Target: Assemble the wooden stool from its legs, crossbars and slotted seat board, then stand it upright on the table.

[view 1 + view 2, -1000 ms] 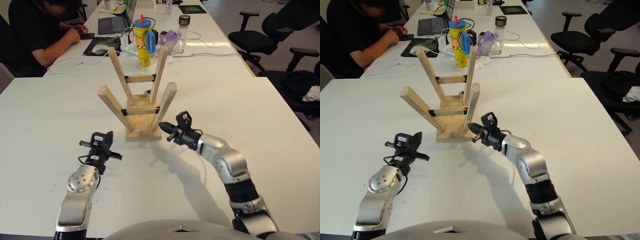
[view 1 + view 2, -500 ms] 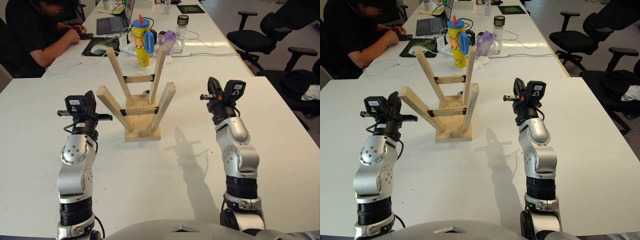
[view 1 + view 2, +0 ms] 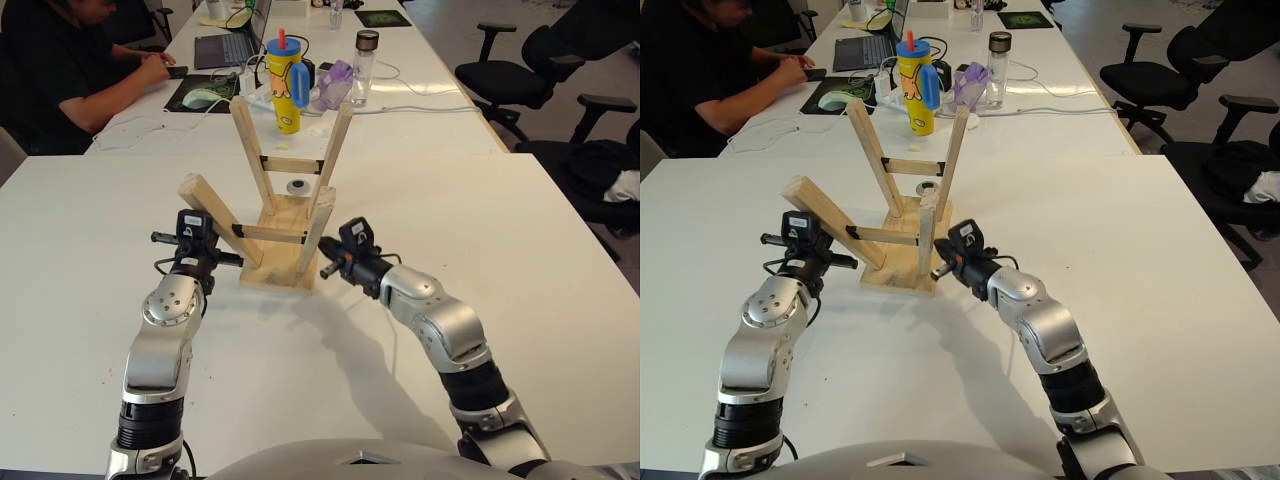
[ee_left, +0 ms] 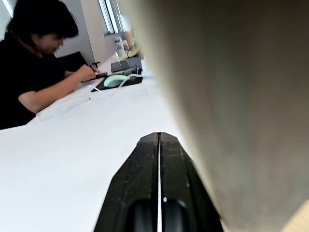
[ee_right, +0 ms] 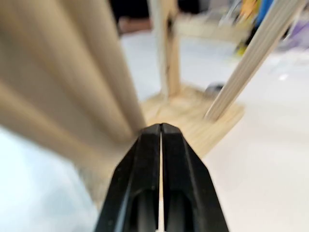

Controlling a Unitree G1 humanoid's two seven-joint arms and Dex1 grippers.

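The wooden stool [image 3: 281, 262] rests upside down on the white table [image 3: 520, 250], seat board flat and legs pointing up and splayed, joined by crossbars [image 3: 292, 165]. My left gripper [image 3: 231, 258] is shut, its tip against the stool's left front leg [image 3: 215, 215]; in the left wrist view the gripper [image 4: 159, 138] lies beside that leg [image 4: 236, 96]. My right gripper [image 3: 326, 270] is shut with nothing in it, its tip beside the middle of the right front leg [image 3: 314, 232]. The right wrist view has the gripper [image 5: 161, 128] close beside this leg [image 5: 91, 72], with the seat board [image 5: 203, 126] beyond.
A small round dark part [image 3: 297, 186] lies just behind the stool. On the far table stand a yellow cup [image 3: 285, 85], a bottle [image 3: 364, 68], a laptop [image 3: 232, 45] and cables. Office chairs [image 3: 520, 70] stand to the right. The table's near half has free room.
Half a second ago both arms were raised on either side of the stool. They have moved inward, tips now at its front legs. The stool has turned slightly.
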